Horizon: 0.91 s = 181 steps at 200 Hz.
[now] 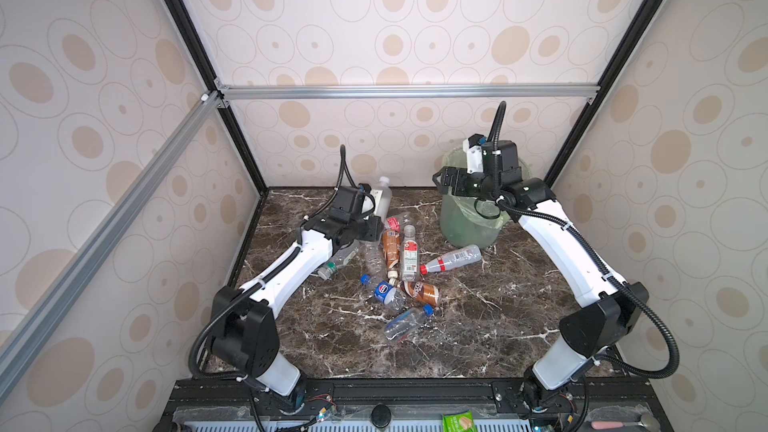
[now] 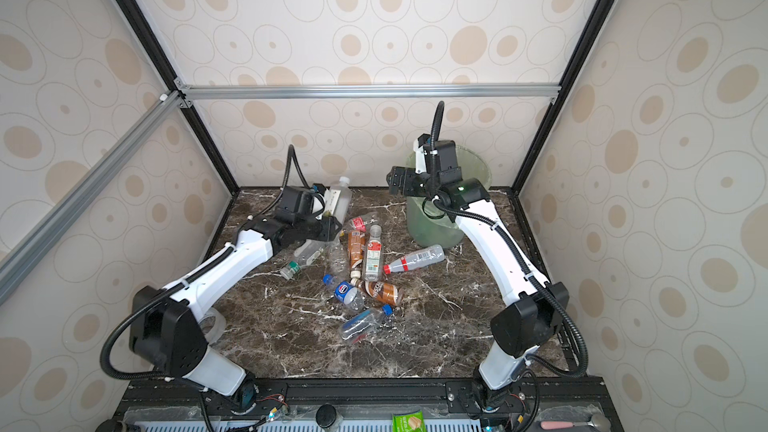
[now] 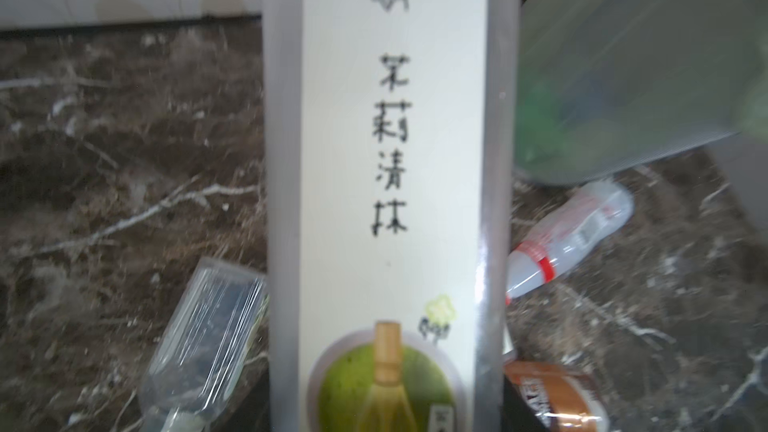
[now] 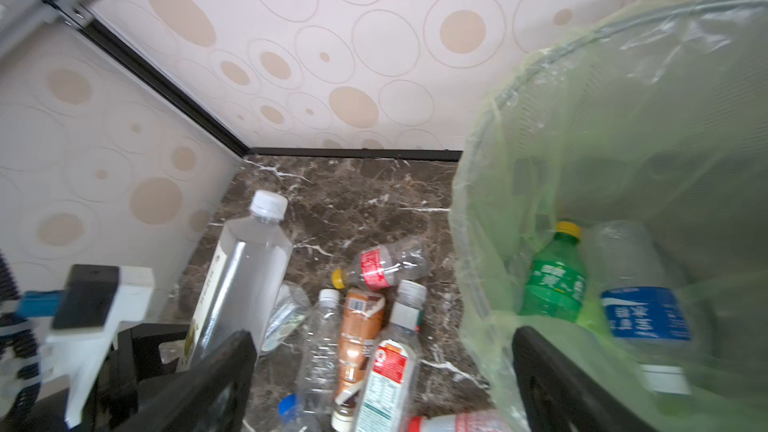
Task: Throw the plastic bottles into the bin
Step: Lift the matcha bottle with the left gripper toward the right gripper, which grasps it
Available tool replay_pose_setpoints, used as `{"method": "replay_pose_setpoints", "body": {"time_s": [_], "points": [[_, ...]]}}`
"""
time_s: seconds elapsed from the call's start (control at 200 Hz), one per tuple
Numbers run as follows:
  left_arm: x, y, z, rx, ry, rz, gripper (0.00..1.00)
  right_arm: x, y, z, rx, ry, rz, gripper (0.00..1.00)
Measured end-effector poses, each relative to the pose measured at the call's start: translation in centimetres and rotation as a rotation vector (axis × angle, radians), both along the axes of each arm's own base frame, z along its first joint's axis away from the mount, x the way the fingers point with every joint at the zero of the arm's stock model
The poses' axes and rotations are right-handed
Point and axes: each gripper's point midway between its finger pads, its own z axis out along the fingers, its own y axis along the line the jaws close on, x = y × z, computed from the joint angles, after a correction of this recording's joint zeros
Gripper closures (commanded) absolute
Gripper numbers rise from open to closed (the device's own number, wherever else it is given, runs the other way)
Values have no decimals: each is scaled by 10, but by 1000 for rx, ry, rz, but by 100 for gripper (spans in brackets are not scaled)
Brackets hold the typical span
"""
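Note:
My left gripper [image 1: 375,220] is shut on the lower part of a tall clear plastic bottle [image 1: 382,197] with a white cap and a cream label. That bottle fills the middle of the left wrist view [image 3: 386,160] and stands tilted, cap up [image 4: 245,268]. Several more plastic bottles lie in a pile mid-table, among them a brown-wrapped one [image 1: 390,247] and a red-capped one [image 1: 451,259]. The bin [image 1: 469,222] stands at the back right; a green bottle [image 4: 557,280] and a blue-labelled one [image 4: 646,313] lie inside. My right gripper [image 1: 440,180] hangs open and empty by the bin's left rim [image 4: 382,336].
A clear roll of tape [image 2: 214,324] lies beside the left arm's base. Patterned walls with black frame posts close in the marble table [image 1: 478,326] on three sides. A green packet [image 1: 457,421] sits on the front ledge.

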Motion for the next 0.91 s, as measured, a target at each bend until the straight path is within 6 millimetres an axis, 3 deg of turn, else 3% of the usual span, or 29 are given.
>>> {"method": "replay_pose_setpoints", "body": {"time_s": [0.105, 0.21, 0.475, 0.71, 0.905], "points": [[2, -14, 53, -141, -142, -40, 58, -2, 15, 7, 114, 20, 39, 1], [3, -27, 78, -220, -210, -80, 57, -5, 27, 18, 196, 18, 79, 1], [1, -50, 72, -252, -195, -129, 57, -16, 57, 38, 314, 0, 173, 1], [-11, -71, 72, -264, -193, -177, 56, -16, 92, 41, 323, 1, 238, 4], [-16, -81, 75, -275, -198, -195, 52, -8, 110, 21, 277, 31, 241, 24]]}}
